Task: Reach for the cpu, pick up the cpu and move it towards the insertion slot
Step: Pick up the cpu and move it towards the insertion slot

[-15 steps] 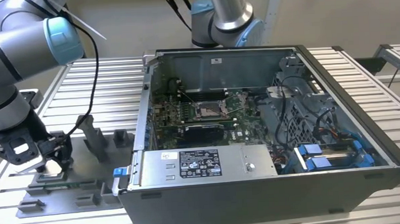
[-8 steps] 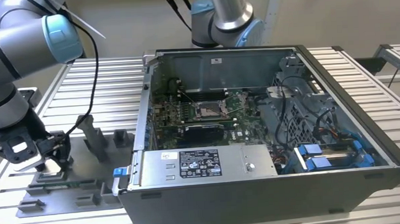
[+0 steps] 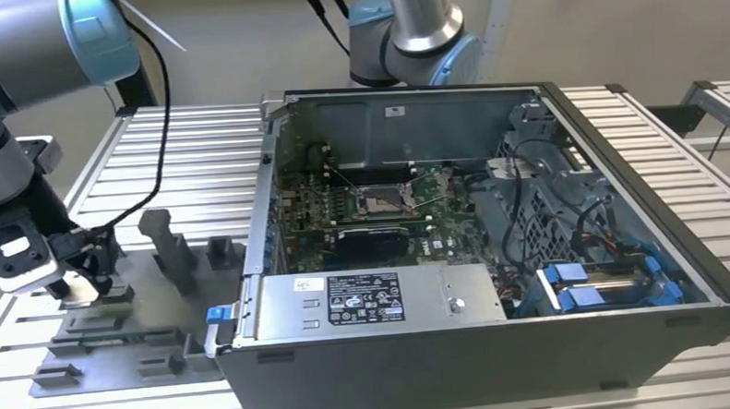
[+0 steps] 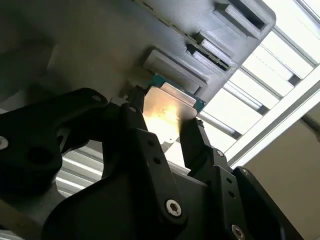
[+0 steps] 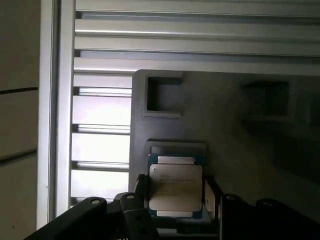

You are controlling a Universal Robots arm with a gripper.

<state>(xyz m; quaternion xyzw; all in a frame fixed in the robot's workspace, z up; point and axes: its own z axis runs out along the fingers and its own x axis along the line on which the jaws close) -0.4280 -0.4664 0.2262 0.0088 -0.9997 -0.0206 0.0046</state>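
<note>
Cpu (image 5: 175, 189) sits between the black fingers (image 4: 192, 142) of the jaws (image 4: 167, 131), which stand closed in against its two opposite edges; whether it is lifted clear of the grey fixture plate (image 5: 235, 125) I cannot tell. In the exterior view the jaws (image 3: 79, 283) are low over that plate, on the counter (image 3: 190, 147) at the exterior view's left. The reach looks finished and the grasp made or nearly so. The insertion slot (image 3: 379, 202), inside the open computer case (image 3: 495, 356), lies well apart, so the carry remains.

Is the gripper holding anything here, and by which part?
The gripper has the cpu between its fingers, which flank two opposite side edges; a firm grip cannot be told.
</note>
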